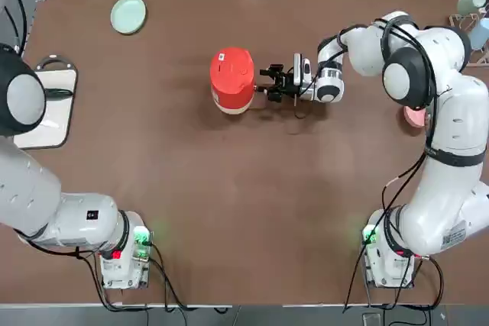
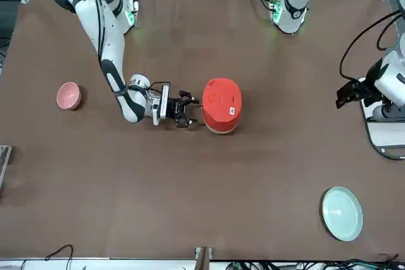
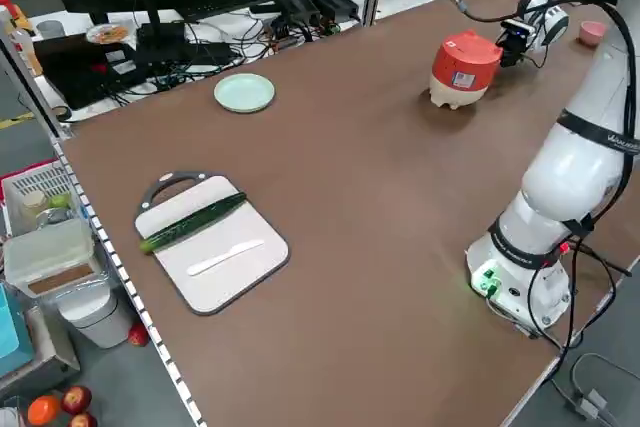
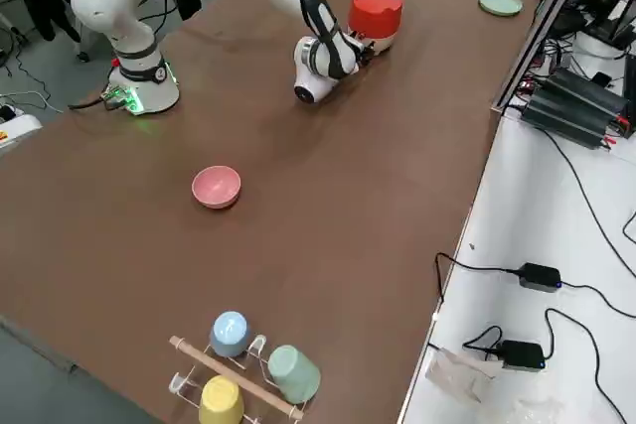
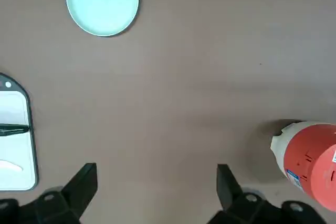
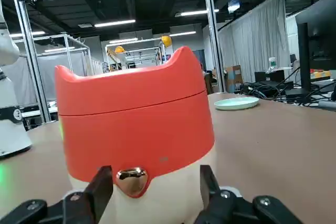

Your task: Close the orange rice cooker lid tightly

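Cooker (image 1: 231,80) sits centre-top of the overhead frame, lid (image 2: 221,101) already down on the body. Right claw (image 1: 269,84) lies level just beside it at latch height, fingers (image 6: 101,184) apart either side of the shiny latch button (image 6: 131,180), gripping nothing. Left claw (image 5: 156,179) hangs wide apart, idle over bare bench (image 1: 229,204). My read: lid seam looks shut but perhaps unlatched; best press firmly down on top, steadying the base so the cooker doesn't slide.
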